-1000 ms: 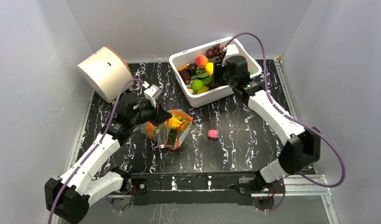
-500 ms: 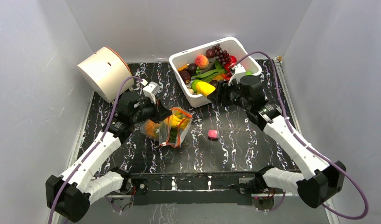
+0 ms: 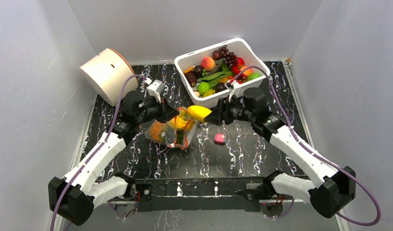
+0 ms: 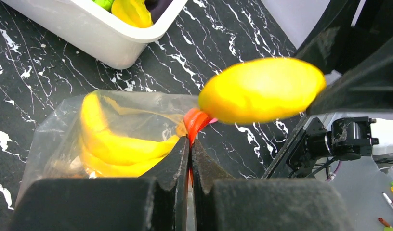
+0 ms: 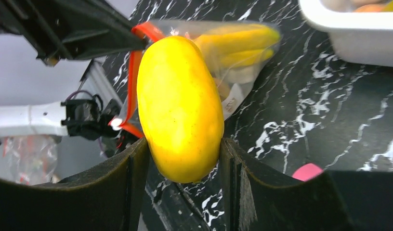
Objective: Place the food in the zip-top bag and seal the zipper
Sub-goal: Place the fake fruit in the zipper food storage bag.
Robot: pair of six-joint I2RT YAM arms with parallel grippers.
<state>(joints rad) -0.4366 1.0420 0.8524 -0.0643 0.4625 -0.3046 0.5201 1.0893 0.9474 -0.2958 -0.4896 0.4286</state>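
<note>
Pinches yellow fruit point(image 3: 198, 113) in right claw point(image 5: 184, 147), frame centre, long axis pointing left at bag point(image 3: 171, 135) mouth just beside; clamps zipper point(image 4: 195, 122) in left claw point(image 4: 189, 144), pressed together

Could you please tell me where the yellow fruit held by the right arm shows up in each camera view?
Top external: yellow fruit at centre, just right of the zip-top bag.
Left wrist: right of centre, above the bag's red-orange mouth.
Right wrist: centre, gripped by the right end effector.
Shared landmark: the white bin, upper left in the left wrist view, upper right in the right wrist view.
</note>
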